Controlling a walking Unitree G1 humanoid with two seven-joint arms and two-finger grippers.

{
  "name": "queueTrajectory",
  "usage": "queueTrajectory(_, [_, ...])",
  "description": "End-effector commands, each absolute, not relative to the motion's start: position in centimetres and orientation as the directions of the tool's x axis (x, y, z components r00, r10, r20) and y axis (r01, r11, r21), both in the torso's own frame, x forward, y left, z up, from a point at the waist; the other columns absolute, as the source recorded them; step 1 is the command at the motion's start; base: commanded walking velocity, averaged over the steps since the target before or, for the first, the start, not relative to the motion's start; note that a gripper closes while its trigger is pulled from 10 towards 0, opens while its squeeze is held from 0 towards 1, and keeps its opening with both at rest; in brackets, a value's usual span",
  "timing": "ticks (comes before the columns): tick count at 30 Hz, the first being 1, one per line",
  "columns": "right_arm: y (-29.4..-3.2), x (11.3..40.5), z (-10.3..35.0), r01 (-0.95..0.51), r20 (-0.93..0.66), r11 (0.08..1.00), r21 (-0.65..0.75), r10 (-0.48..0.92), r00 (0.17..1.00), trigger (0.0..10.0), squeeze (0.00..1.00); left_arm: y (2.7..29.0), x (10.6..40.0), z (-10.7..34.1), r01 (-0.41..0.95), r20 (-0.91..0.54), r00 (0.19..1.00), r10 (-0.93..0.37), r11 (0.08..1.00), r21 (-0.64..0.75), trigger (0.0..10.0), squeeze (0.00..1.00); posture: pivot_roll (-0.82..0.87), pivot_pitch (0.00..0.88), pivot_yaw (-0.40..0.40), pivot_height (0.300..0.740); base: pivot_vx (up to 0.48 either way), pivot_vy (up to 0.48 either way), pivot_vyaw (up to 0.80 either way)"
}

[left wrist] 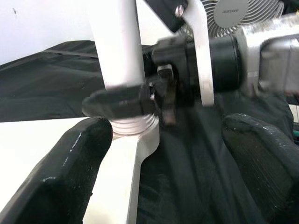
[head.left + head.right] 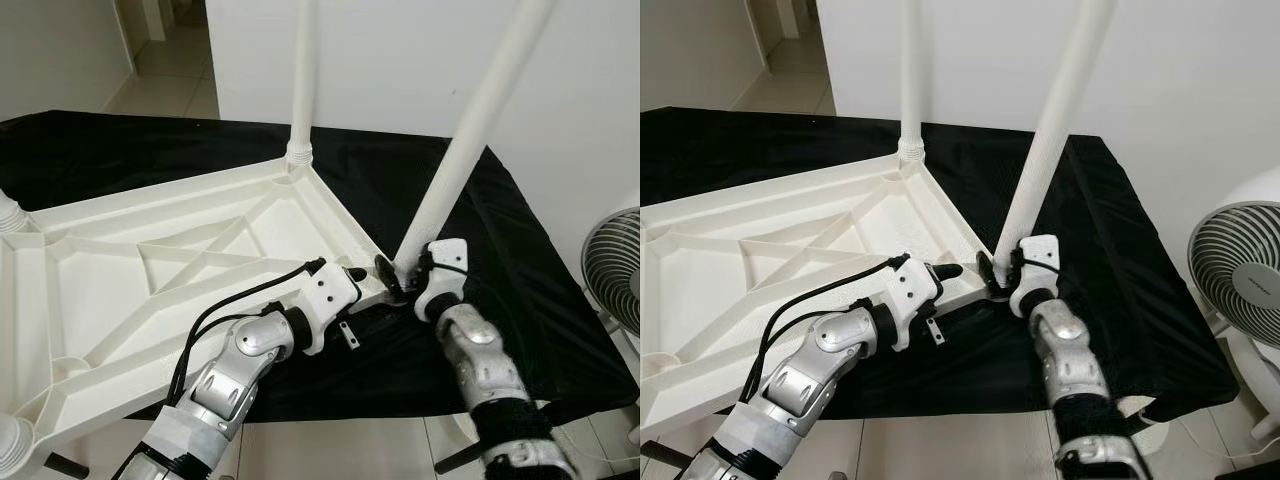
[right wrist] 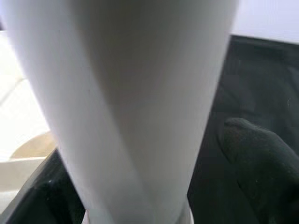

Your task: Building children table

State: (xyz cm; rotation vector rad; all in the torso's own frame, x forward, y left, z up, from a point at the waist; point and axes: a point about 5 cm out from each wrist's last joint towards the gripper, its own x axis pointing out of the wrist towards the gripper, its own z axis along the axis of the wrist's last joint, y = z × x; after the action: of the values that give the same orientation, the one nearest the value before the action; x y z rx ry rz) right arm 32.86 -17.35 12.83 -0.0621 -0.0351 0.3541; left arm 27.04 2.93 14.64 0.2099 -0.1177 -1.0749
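A white plastic tabletop (image 2: pixel 150 290) lies upside down on a black cloth. One white leg (image 2: pixel 302 80) stands upright in its far corner. A second white leg (image 2: pixel 470 130) leans out of the near right corner socket. My right gripper (image 2: pixel 397 275) is open around that leg's base; in the right wrist view the leg (image 3: pixel 131 102) sits between the black fingers (image 3: pixel 261 158). My left gripper (image 2: pixel 352 274) rests over the tabletop rim just left of that corner. It is open, its fingers (image 1: pixel 70 163) spread wide on either side of the socket (image 1: pixel 133 126).
The black cloth (image 2: pixel 520 300) covers a low surface that ends just before my body. A white fan (image 2: pixel 615 265) stands on the floor at the right. Leg stubs (image 2: pixel 10 215) sit in the tabletop's left corners. A white wall is behind, with a doorway (image 2: pixel 165 50) at the far left.
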Motion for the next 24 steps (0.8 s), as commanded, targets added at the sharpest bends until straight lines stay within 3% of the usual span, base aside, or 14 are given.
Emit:
queueTrajectory(1, [-17.4, 32.8, 12.5, -0.377, 0.016, 0.924, -0.068, 0.379, 0.925, 10.0, 0.00, 2.8, 27.1, 14.8, 0.862, -0.006, 0.461, -0.888, 0.446, 0.241, 10.0, 0.00, 0.11, 0.004, -0.068, 0.740, 0.000, 0.000, 0.00])
queueTrajectory(11, [-16.6, 33.5, 12.5, -0.552, -0.050, 0.822, -0.138, 0.551, 0.833, 10.0, 0.00, 2.9, 27.2, 15.0, 0.859, -0.005, 0.464, -0.886, 0.449, 0.248, 10.0, 0.00, 0.12, 0.004, -0.067, 0.740, 0.000, 0.000, 0.00])
queueTrajectory(12, [-16.2, 33.6, 12.2, -0.591, -0.078, 0.793, -0.146, 0.586, 0.807, 0.2, 0.00, 3.0, 27.2, 15.1, 0.857, -0.004, 0.467, -0.884, 0.452, 0.248, 10.0, 0.00, 0.12, 0.006, -0.069, 0.740, 0.000, 0.000, 0.00])
queueTrajectory(16, [-15.7, 33.6, 11.4, -0.666, -0.123, 0.735, -0.126, 0.655, 0.746, 0.0, 0.00, 3.1, 27.3, 15.1, 0.851, -0.002, 0.477, -0.879, 0.462, 0.249, 10.0, 0.00, 0.13, 0.011, -0.073, 0.740, 0.000, 0.000, 0.00])
queueTrajectory(24, [-15.7, 33.3, 10.7, -0.698, -0.142, 0.709, -0.106, 0.684, 0.716, 0.0, 0.00, 3.2, 27.5, 15.2, 0.847, 0.000, 0.484, -0.875, 0.469, 0.249, 10.0, 0.00, 0.13, 0.021, -0.070, 0.740, 0.000, 0.000, 0.00])
